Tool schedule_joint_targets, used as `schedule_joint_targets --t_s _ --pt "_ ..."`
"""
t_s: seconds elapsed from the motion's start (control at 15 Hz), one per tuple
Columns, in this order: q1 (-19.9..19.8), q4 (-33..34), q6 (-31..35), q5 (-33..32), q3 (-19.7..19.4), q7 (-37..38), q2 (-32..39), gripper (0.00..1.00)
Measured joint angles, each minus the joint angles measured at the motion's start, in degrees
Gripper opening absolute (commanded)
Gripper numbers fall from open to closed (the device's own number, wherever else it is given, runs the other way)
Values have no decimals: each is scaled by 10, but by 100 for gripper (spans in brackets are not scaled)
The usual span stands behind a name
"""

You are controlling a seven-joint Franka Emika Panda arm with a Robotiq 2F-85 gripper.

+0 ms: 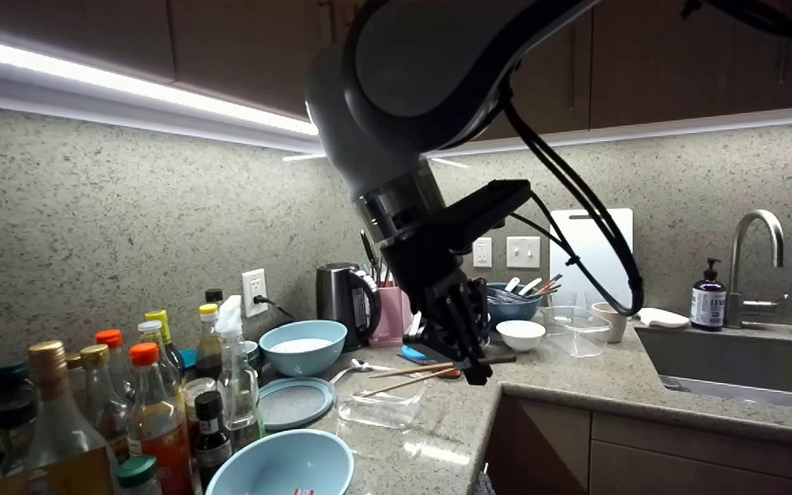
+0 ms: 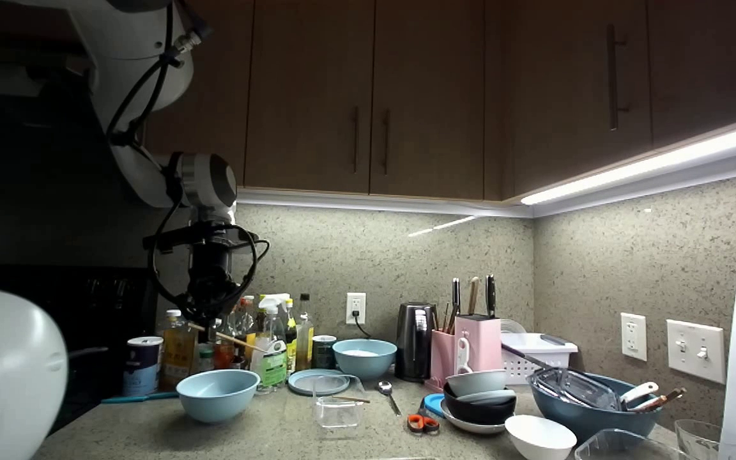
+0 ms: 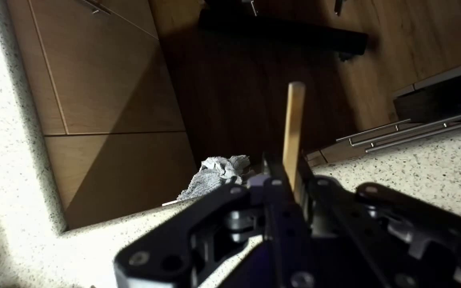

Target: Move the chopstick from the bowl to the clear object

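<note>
My gripper [image 1: 476, 372] is shut on a thin wooden chopstick, high above the counter; the gripper also shows in an exterior view [image 2: 204, 323]. The held chopstick [image 1: 413, 370] lies nearly level across the fingers; in the wrist view its tip [image 3: 293, 128] points out between the fingertips [image 3: 288, 166]. A second chopstick [image 2: 350, 400] rests across the clear object [image 2: 337, 416], a low transparent tray, also seen in an exterior view [image 1: 379, 412]. The light-blue bowl [image 2: 218, 396] stands left of the tray, and in an exterior view [image 1: 279, 460] at the near edge. Its inside is partly hidden.
A light-blue plate [image 1: 296, 403] and a deeper light-blue bowl [image 1: 303, 347] stand behind the tray. Several bottles [image 1: 155, 405] line the wall. A spoon [image 2: 390, 397], scissors [image 2: 421, 423], stacked bowls [image 2: 480, 402] and a white bowl [image 2: 539, 437] lie further along. The counter edge [image 1: 499, 395] is near the gripper.
</note>
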Motion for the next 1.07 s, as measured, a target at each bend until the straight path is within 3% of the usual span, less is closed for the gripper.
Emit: schedule_joint_targets --t_s 0.67,1.07 --pt "-67 20 17 -30 -37 -106 81 2" --pt "-74 67 33 -74 -52 -130 125 2"
